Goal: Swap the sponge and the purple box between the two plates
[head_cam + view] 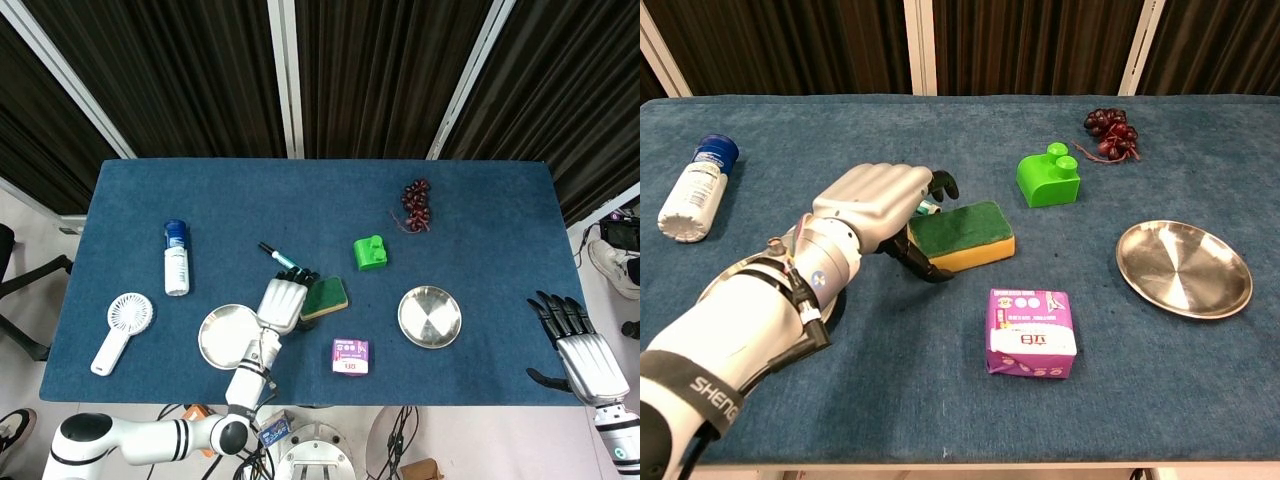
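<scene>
The green-and-yellow sponge [326,296] [964,236] lies on the blue cloth just right of the left plate [222,338]. My left hand [282,303] [873,206] holds its left end, with fingers over the far edge and the thumb against the near corner. The purple box [350,355] [1031,332] lies flat on the cloth between the plates, near the front edge. The right plate [430,316] [1183,268] is bare. My right hand [578,340] hovers open at the table's right edge, holding nothing. My left forearm covers part of the left plate.
A green block [370,252] [1048,175] stands behind the sponge, with a bunch of dark grapes [415,205] [1110,135] further back. A pen [280,258] lies by my left fingertips. A white bottle [177,257] [695,190] and a white hand fan [120,330] lie at the left.
</scene>
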You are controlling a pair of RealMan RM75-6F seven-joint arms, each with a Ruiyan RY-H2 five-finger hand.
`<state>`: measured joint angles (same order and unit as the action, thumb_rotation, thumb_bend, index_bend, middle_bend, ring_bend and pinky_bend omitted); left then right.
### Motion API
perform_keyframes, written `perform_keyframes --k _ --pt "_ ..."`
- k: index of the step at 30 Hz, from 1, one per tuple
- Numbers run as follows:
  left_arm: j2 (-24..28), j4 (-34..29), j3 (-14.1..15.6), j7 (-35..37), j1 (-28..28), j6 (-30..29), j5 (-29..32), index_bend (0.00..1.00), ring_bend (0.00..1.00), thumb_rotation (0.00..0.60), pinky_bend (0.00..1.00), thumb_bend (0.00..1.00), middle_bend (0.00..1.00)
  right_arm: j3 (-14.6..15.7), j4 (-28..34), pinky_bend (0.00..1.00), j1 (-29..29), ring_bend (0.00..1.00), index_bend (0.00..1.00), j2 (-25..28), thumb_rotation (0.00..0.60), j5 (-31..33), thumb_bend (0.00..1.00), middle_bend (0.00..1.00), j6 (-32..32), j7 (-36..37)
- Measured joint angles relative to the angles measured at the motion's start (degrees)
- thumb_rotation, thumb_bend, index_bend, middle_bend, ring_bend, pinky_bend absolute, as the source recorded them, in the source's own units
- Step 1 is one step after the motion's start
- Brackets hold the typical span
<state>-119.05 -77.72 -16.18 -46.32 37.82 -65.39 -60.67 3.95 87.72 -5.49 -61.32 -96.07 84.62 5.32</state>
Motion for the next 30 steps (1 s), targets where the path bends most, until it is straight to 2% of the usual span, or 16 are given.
perform_keyframes --k 3,7,12,17,19,25,30 --pt "-0.48 0.61 -0.23 -0.66 0.38 -0.26 1.29 0.24 0.3 0.59 0.32 0.07 0.3 -0.05 -0.07 0.06 0.12 0.0 0.0 0.03 0.6 -0.14 0.25 0.0 0.22 0.03" --pt "-1.18 1.41 -0.47 -0.53 0.74 -1.09 1.95 0.33 0.37 0.6 0.36 0.09 0.37 -0.24 -0.15 0.06 0.16 0.0 0.0 -0.05 0.6 0.05 0.25 0.0 0.18 -0.16" --pt "-2.44 2.58 -0.71 0.66 1.11 -1.98 2.18 0.41 0.45 0.6 0.39 0.21 0.46 -0.43 -0.05 0.06 0.18 0.0 0.0 0.01 0.6 0.17 0.25 0.0 0.16 -0.15" --pt "-2.33 1.96 -0.61 1.8 1.15 -2.82 1.56 0.46 0.5 0.6 0.42 0.34 0.51 -0.58 -0.09 0.06 0.28 0.0 0.0 -0.08 0.6 0.37 0.25 0.0 0.13 -0.32" --pt "-1.82 0.98 -0.32 2.14 0.99 -3.25 0.93 0.46 0.51 0.6 0.42 0.36 0.51 -0.6 -0.12 0.06 0.29 0.0 0.0 -0.12 0.6 0.35 0.25 0.0 0.11 -0.4" --pt "2.89 -6.86 2.47 2.46 -0.76 -5.75 -2.37 0.46 0.51 0.6 0.42 0.36 0.51 -0.59 -0.14 0.06 0.43 0.0 0.0 -0.16 0.6 0.27 0.25 0.0 0.18 -0.54" --pt "11.95 -17.77 7.45 1.61 -4.3 -9.28 -5.66 0.46 0.51 0.6 0.42 0.35 0.51 -0.53 0.09 0.06 0.65 0.0 0.0 -0.17 0.6 0.1 0.25 0.0 0.43 -0.84"
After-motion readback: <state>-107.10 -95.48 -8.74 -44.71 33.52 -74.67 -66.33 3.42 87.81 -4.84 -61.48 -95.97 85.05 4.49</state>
